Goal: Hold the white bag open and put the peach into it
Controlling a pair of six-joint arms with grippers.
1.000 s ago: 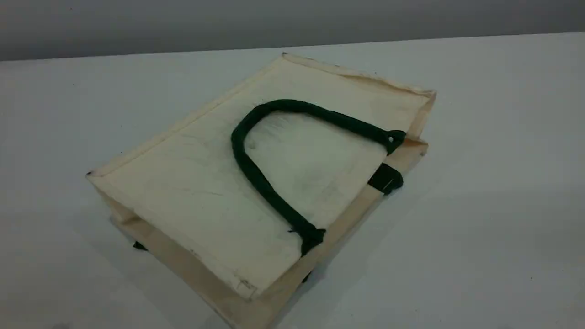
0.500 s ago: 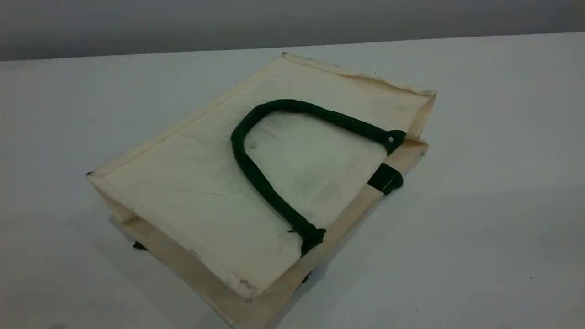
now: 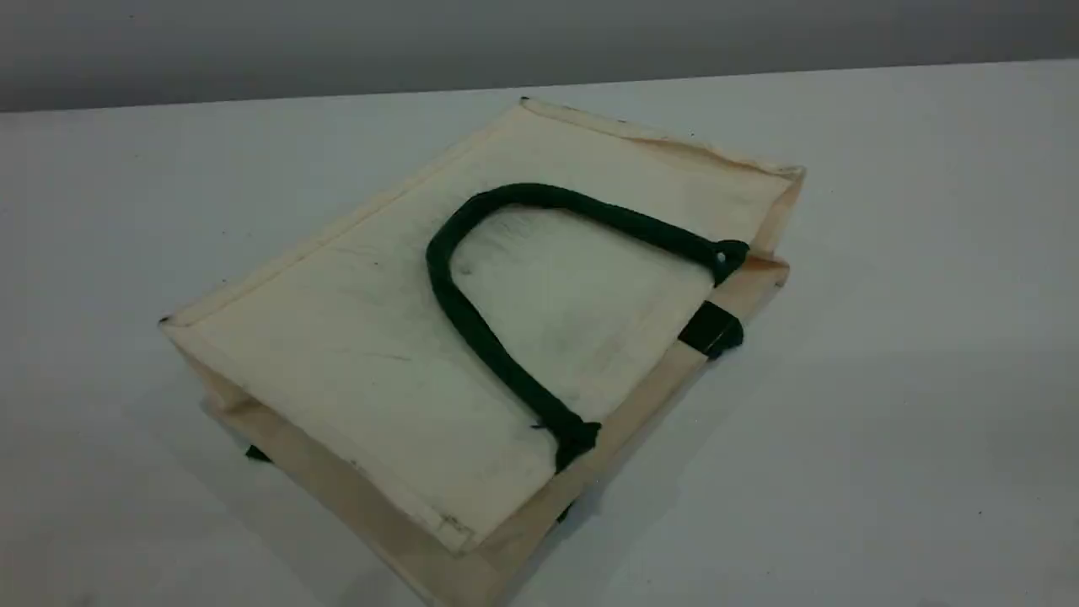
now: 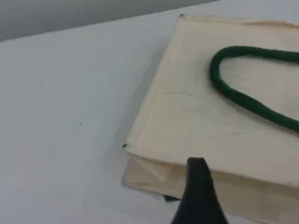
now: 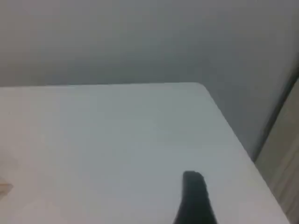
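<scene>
The white bag point(image 3: 354, 362) lies flat on the table point(image 3: 885, 379), its mouth closed and facing about 4 o'clock in the scene view. One dark rope handle point(image 3: 539, 195) is folded back across the top panel, its loop pointing toward 10 o'clock. A dark tab point(image 3: 712, 330) shows on the mouth edge at 3 o'clock of the bag. The peach appears in none of the views, so I cannot say where it is.

Over the last second nothing in the scene view has changed: bag, handle and folds lie just as they did. Neither arm enters that view. I judge that the task has not really begun, with the mouth unopened and the fruit not picked up.

In its own view the left gripper point(image 4: 198, 179) hangs over the bag's near gusseted edge, the cloth filling the 3 o'clock side. Its jaws look closed and nothing sits against the visible fingertip.

The right gripper point(image 5: 194, 193) looks over bare table toward the far corner at 1 o'clock. Only one fingertip shows, so I cannot tell how its jaws stand.
</scene>
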